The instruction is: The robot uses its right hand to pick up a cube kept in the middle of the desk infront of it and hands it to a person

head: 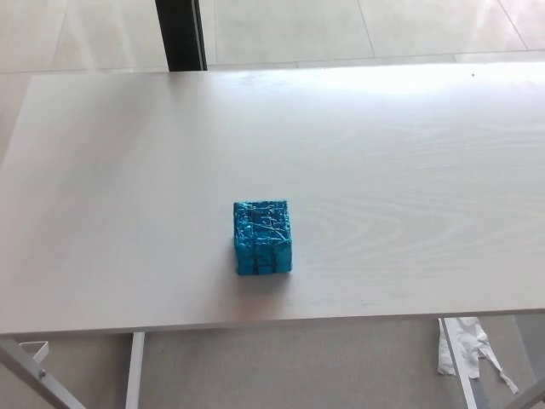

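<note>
Small bright-blue cube (262,237): turquoise-blue all over, its faces crossed by thin pale, silvery scratch-like lines and darker blue seams that form a rough grid.
Pale whitish wooden desk top (400,187): off-white with faint beige wood grain in long curved streaks, washed lighter toward the far edge.
White metal desk legs (134,371): plain white.
Crumpled white scrap (464,345): white with grey folds.
Floor (289,366): beige-grey, finely speckled.
Dark vertical post (180,34): black.

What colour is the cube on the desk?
The cube is bright blue with thin pale scratchy lines, seen in the head view.
</note>
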Controlling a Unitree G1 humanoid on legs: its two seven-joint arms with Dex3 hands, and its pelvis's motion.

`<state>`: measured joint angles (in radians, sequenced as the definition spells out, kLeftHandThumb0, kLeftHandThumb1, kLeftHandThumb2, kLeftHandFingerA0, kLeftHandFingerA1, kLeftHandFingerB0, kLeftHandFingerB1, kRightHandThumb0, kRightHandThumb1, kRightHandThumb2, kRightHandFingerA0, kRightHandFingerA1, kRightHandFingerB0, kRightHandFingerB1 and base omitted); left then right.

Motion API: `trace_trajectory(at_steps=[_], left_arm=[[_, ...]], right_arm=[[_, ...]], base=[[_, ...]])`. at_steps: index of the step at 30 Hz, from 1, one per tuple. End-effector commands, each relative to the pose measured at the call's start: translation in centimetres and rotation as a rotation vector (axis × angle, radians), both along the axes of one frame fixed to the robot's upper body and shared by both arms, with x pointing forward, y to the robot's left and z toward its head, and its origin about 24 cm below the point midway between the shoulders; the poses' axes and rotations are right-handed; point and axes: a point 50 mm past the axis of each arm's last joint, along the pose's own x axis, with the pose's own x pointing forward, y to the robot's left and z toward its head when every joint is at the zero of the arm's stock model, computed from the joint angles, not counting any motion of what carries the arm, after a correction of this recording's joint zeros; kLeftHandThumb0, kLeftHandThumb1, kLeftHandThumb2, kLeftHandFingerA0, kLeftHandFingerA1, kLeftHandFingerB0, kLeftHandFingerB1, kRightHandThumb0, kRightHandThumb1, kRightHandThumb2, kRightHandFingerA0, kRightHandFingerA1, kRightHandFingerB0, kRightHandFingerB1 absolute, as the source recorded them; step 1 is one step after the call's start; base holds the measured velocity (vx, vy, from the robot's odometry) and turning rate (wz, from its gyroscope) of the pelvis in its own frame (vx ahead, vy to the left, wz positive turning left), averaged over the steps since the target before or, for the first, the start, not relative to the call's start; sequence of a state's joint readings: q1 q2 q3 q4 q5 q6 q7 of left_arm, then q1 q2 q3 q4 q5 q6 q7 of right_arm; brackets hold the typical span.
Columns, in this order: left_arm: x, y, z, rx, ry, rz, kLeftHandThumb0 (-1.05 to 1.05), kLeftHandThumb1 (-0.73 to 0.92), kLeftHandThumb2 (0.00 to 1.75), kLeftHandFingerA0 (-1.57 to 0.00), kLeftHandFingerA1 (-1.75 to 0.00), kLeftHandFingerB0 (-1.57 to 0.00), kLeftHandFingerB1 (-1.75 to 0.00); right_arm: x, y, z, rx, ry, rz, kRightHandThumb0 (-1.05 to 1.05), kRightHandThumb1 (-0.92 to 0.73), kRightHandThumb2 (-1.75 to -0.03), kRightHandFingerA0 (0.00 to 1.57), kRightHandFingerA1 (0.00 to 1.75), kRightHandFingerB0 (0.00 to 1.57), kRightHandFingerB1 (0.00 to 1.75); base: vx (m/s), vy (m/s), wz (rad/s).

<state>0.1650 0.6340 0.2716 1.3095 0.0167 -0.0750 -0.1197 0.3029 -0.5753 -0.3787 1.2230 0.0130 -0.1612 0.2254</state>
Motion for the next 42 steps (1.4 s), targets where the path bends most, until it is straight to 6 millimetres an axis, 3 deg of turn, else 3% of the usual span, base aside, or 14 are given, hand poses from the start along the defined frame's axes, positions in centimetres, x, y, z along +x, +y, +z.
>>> trace_trajectory(at_steps=[1, 3, 10, 12, 14, 15, 16, 20, 21, 23, 24, 25, 31, 42], left_arm=[[0.2, 0.5, 0.6, -0.002, -0.031, -0.005, -0.66, 0.75, 0.62, -0.62, -0.52, -0.58, -0.45], [0.3, 0.4, 0.5, -0.003, -0.036, -0.003, -0.66, 0.75, 0.62, -0.63, -0.52, -0.58, -0.45], [0.8, 0.6, 0.8, 0.0, -0.062, 0.01, -0.67, 0.75, 0.63, -0.6, -0.52, -0.54, -0.44], [1.0, 0.6, 0.7, 0.002, -0.055, -0.007, -0.68, 0.75, 0.63, -0.6, -0.52, -0.55, -0.44], [0.9, 0.6, 0.7, 0.0, -0.06, 0.008, -0.68, 0.76, 0.63, -0.56, -0.54, -0.53, -0.44], [0.9, 0.6, 0.7, 0.005, -0.053, -0.001, -0.67, 0.77, 0.63, -0.57, -0.54, -0.53, -0.45], [0.9, 0.6, 0.7, 0.007, -0.056, 0.006, -0.67, 0.77, 0.63, -0.57, -0.55, -0.52, -0.45], [1.1, 0.7, 0.9, 0.003, -0.077, 0.004, -0.68, 0.77, 0.63, -0.54, -0.56, -0.5, -0.45], [1.1, 0.7, 0.8, 0.012, -0.056, -0.015, -0.7, 0.78, 0.63, -0.57, -0.58, -0.52, -0.45], [1.0, 0.6, 0.8, 0.013, -0.05, -0.016, -0.7, 0.78, 0.63, -0.57, -0.59, -0.53, -0.46], [0.9, 0.6, 0.8, 0.008, -0.053, -0.015, -0.69, 0.78, 0.63, -0.55, -0.56, -0.52, -0.45], [0.9, 0.6, 0.7, 0.013, -0.046, -0.012, -0.67, 0.78, 0.63, -0.57, -0.54, -0.52, -0.44], [1.0, 0.5, 0.6, 0.016, -0.047, -0.006, -0.68, 0.77, 0.63, -0.57, -0.55, -0.51, -0.45], [1.0, 0.5, 0.6, 0.008, -0.057, 0.001, -0.69, 0.77, 0.63, -0.56, -0.57, -0.51, -0.46]], right_arm=[[0.4, -0.6, 0.8, -0.003, -0.06, 0.007, -0.52, -0.48, -0.81, 0.46, 0.56, 0.33, 0.47], [0.2, -1.1, 1.2, 0.004, -0.125, -0.077, -0.48, -0.57, -0.57, 0.45, 0.52, 0.32, 0.31], [2.2, -3.7, 4.9, -0.109, -0.408, -0.177, -0.54, -0.58, -0.57, 0.4, 0.57, 0.27, 0.3], [3.0, -4.5, 6.4, -0.177, -0.476, -0.181, -0.62, -0.46, -0.82, 0.45, 0.64, 0.22, 0.43], [3.4, -4.9, 7.6, -0.192, -0.57, -0.2, -0.55, -0.53, -0.57, 0.75, 0.66, 0.26, 0.3], [3.8, -5.0, 8.1, -0.197, -0.605, -0.199, -0.6, -0.46, -0.78, 0.63, 0.64, 0.2, 0.41], [4.1, -5.0, 8.4, -0.199, -0.64, -0.194, -0.52, -0.53, -0.56, 0.56, 0.49, 0.24, 0.29], [5.9, -4.7, 10.2, -0.238, -0.709, -0.119, -0.57, -0.52, -0.57, 0.46, 0.49, 0.22, 0.29], [7.0, -4.4, 11.2, -0.252, -0.769, -0.074, -0.6, -0.43, -0.75, 0.39, 0.56, 0.16, 0.4], [7.8, -3.9, 12.3, -0.25, -0.832, -0.022, -0.56, -0.54, -0.56, 0.43, 0.5, 0.19, 0.29], [8.7, -3.5, 13.4, -0.247, -0.898, 0.015, -0.56, -0.52, -0.57, 0.63, 0.53, 0.19, 0.29], [9.9, -2.6, 14.9, -0.244, -0.993, 0.067, -0.61, -0.43, -0.77, 0.37, 0.57, 0.13, 0.4], [14.3, 1.7, 21.1, -0.315, -1.219, 0.336, -0.64, -0.52, -0.56, 0.4, 0.49, 0.26, 0.36], [20.9, 11.3, 28.1, -0.225, -1.44, 0.823, -0.65, -0.44, -0.75, 0.16, 0.42, 0.1, 0.37]], base=[[0.0, 0.0, 0.0], [0.0, 0.0, 0.0], [0.0, 0.0, 0.0], [0.0, 0.0, 0.0], [0.0, 0.0, 0.0], [0.0, 0.0, 0.0], [0.0, 0.0, 0.0], [0.0, 0.0, 0.0], [0.0, 0.0, 0.0], [0.0, 0.0, 0.0], [0.0, 0.0, 0.0], [0.0, 0.0, 0.0], [0.0, 0.0, 0.0], [0.0, 0.0, 0.0]])
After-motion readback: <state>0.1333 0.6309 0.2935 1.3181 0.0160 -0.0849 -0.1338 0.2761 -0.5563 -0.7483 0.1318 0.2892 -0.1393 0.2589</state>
